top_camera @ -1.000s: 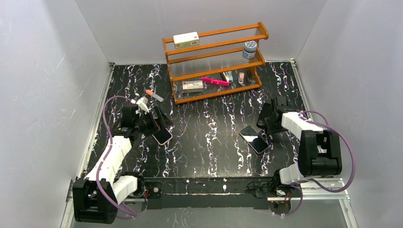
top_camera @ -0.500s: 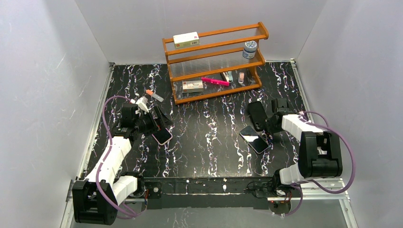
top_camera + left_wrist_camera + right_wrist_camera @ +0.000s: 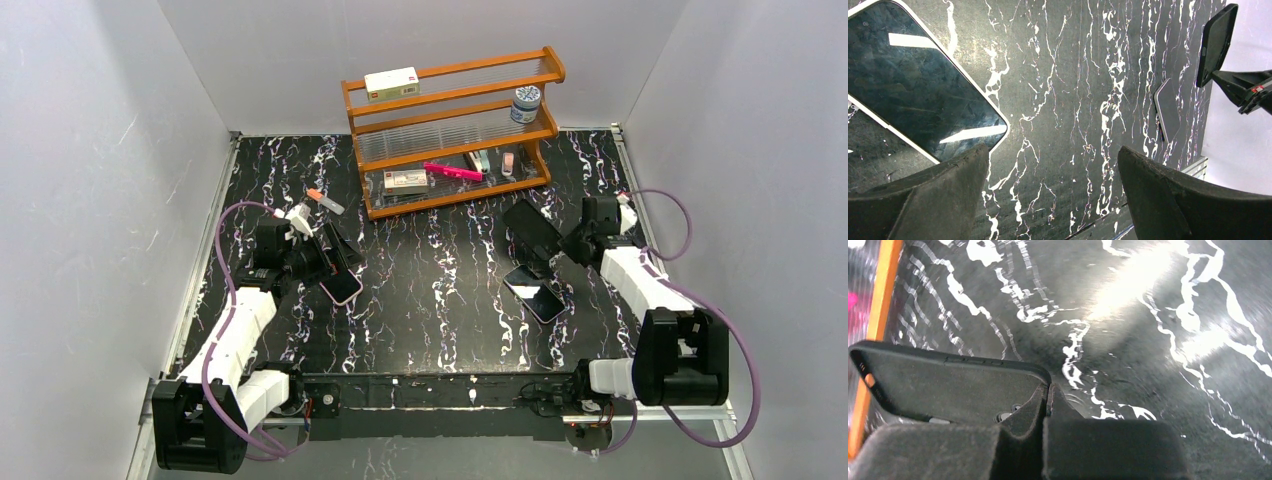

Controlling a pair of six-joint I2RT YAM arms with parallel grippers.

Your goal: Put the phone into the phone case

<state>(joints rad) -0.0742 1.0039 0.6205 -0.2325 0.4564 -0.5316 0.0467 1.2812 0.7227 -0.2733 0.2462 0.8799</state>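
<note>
On the right side of the table, I have the right gripper clamped tight on one end of the phone case. It holds the case tilted up, clear of the surface and near another glossy dark slab that lies flat. Over on the left, the phone lies screen-up on the marbled top. My left gripper hangs just beside the phone's near corner, fingers spread wide, holding nothing.
</note>
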